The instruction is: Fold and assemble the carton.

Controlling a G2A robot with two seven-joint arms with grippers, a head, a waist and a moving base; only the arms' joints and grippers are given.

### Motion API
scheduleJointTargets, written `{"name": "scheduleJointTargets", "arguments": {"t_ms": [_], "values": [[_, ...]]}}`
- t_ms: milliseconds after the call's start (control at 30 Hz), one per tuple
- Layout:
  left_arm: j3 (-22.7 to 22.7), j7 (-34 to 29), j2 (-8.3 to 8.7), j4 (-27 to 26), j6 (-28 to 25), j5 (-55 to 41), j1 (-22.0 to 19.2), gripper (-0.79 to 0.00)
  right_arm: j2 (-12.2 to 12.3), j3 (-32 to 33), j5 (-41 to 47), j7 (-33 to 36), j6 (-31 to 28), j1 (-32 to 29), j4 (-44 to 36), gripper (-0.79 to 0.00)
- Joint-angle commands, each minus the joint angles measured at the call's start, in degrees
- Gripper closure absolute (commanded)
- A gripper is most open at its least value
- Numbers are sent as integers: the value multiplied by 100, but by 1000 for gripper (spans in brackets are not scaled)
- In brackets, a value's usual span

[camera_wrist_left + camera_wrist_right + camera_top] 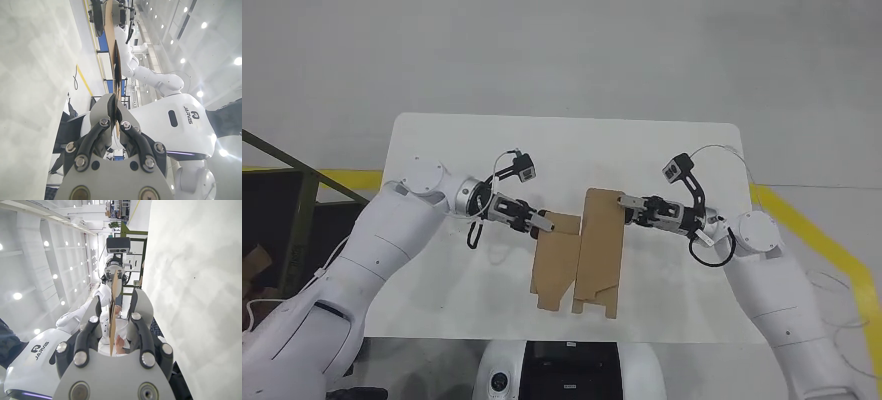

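A flat brown carton hangs over the white table, held level between my two arms. My left gripper is shut on a small flap at the carton's left edge; in the left wrist view the pads pinch the cardboard, which runs edge-on away from them. My right gripper stands at the carton's far right corner. In the right wrist view it is open, and the carton's edge sits in the gap without touching either finger. The left gripper shows at the carton's far end.
A dark green frame with a bin stands off the table's left side. Yellow floor tape runs past the table's right side. The table's far half is bare.
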Motion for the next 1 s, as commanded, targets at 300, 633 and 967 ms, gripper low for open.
{"name": "scheduleJointTargets", "arguments": {"t_ms": [300, 633, 967], "values": [[71, 1, 7, 28, 0, -20, -56, 0, -9, -193, -56, 589, 181, 318, 256, -123], [164, -5, -20, 55, 6, -82, -107, 0, -51, -376, 108, 759, 214, 473, 416, -123], [229, 8, -39, 106, -7, -59, -147, 0, -91, -507, 252, 808, 161, 539, 543, 0]]}}
